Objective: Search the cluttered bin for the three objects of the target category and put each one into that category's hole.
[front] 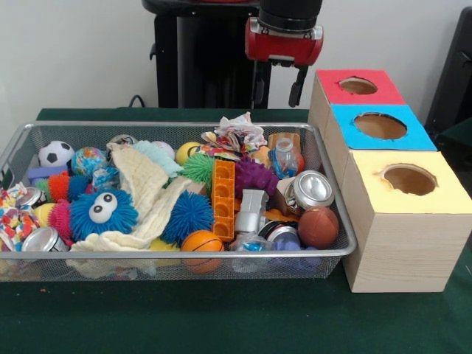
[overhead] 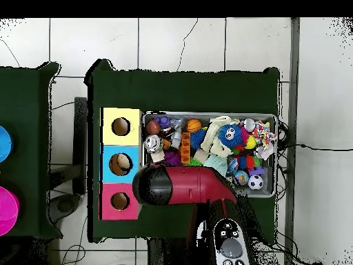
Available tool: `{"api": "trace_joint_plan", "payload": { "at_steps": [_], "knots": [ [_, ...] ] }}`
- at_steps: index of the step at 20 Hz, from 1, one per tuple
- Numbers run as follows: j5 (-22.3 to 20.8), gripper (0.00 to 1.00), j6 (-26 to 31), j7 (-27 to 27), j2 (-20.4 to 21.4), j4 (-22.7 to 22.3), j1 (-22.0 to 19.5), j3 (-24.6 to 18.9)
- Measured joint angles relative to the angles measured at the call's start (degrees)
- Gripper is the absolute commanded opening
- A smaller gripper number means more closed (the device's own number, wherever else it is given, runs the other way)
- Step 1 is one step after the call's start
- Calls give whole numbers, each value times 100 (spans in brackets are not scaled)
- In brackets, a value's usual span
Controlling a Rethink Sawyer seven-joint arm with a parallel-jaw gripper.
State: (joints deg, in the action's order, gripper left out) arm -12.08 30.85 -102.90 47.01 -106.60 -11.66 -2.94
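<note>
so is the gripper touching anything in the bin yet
Apart. The front view shows the gripper hanging well above the wire bin, with green tablecloth visible between its fingertips and the toys.

The arm is cut off by the top edge. From above it covers the bin's near corner and the gripper. The small items piled under the cloth can't be made out.

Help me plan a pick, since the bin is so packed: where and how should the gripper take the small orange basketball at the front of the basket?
Grip the orange basketball across its widest part, coming straight down from above. Its top is exposed, but the basket's front wall and the blue spiky ball seem to crowd its sides, so a side approach looks blocked.
</note>
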Motion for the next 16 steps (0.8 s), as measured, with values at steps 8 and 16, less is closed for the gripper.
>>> {"api": "trace_joint_plan", "payload": {
  "at_steps": [8,16],
  "knots": [
    [-247,100,-278,0,-188,1,-29,-22],
    [-376,100,-519,0,-345,2,-46,-107]
  ]
}}
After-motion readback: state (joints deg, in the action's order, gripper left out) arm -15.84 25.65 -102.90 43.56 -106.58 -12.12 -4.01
